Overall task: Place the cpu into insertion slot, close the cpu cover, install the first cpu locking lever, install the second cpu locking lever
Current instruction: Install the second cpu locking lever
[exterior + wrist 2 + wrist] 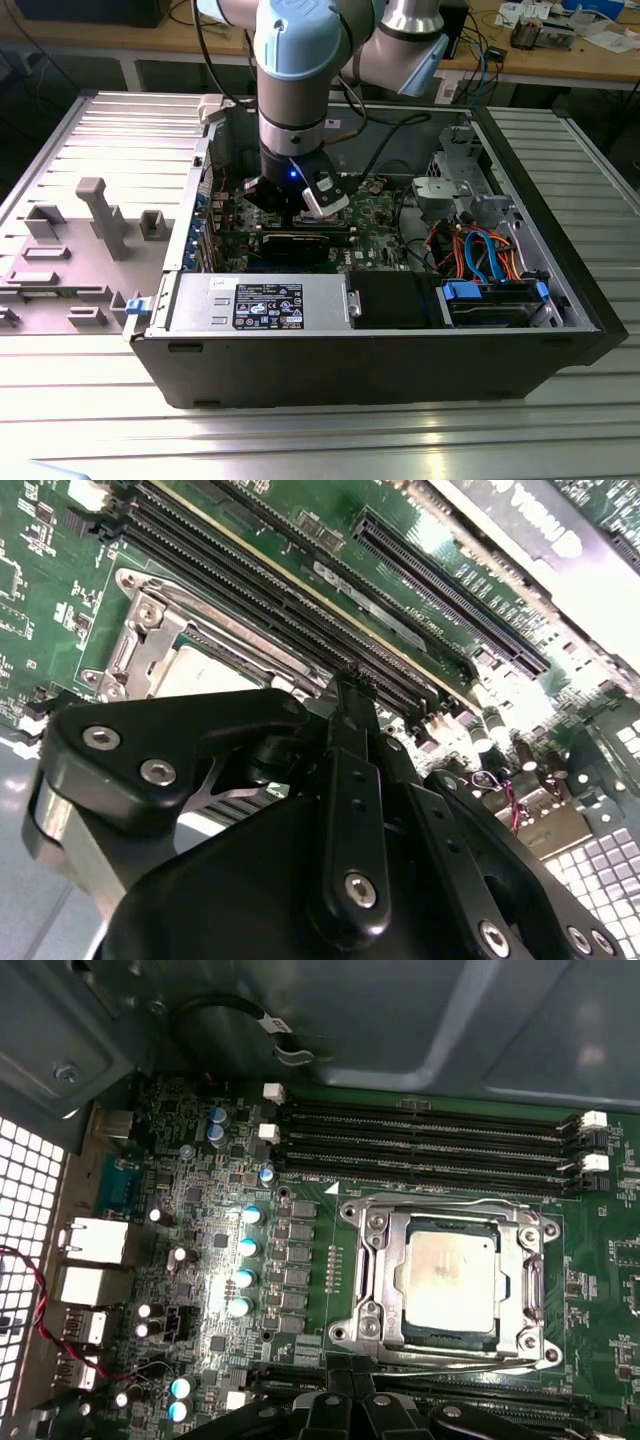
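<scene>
In the first wrist view the cpu [455, 1280], a square chip with a silvery top, lies flat in the insertion slot [352, 1332] on the green board. The cpu cover [402, 1260], a metal frame with a square window, lies down over it. Thin wire levers [450, 1203] run along two sides of the socket. My gripper [358, 1392] hovers beside the socket with its black fingers together and nothing between them. In the second wrist view the gripper [350, 680] is over the memory slots next to the cpu [195, 675]. In the exterior view the gripper [298, 205] reaches down into the open computer case.
Long black memory slots [430, 1140] run beside the socket. Capacitors [245, 1250] and rear ports [90, 1260] lie on its other side. A black graphics card [300, 245], a power supply [260, 300], orange and blue cables [480, 250] and the case walls [560, 260] hem the arm in.
</scene>
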Tool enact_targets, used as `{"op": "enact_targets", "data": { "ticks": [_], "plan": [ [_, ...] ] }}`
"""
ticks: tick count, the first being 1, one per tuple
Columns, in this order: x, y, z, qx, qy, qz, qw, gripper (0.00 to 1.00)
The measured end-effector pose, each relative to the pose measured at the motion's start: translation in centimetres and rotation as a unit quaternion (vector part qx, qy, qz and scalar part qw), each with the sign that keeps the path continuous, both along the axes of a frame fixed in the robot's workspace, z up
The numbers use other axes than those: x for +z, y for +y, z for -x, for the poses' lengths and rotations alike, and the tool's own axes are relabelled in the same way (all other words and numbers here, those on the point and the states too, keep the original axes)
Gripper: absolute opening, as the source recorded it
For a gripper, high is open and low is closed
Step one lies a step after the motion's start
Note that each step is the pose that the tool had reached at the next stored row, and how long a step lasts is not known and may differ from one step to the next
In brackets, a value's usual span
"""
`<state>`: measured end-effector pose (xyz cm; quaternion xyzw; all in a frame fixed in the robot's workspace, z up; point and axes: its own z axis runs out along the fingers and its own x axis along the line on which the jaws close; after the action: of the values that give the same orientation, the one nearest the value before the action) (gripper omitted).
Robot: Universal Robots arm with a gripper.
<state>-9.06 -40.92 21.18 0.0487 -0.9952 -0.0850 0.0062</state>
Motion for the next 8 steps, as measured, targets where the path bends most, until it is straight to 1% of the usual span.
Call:
{"op": "enact_targets", "data": {
  "ticks": [1,2,4,7,8],
  "plan": [
    [-0.1,0.0,0.0,0.0,0.0,-0.0035,0.99999,0.11],
    [-0.16,0.0,0.0,0.0,0.0,-0.0055,0.99999,0.11],
    [-0.33,0.0,0.01,0.0,0.0,-0.0079,0.99997,0.11],
    [-0.52,0.0,0.02,0.0,0.0001,-0.0105,0.99994,0.11],
    [-0.58,0.0,0.02,0.0,0.0,-0.0121,0.99993,0.11]
  ]
}}
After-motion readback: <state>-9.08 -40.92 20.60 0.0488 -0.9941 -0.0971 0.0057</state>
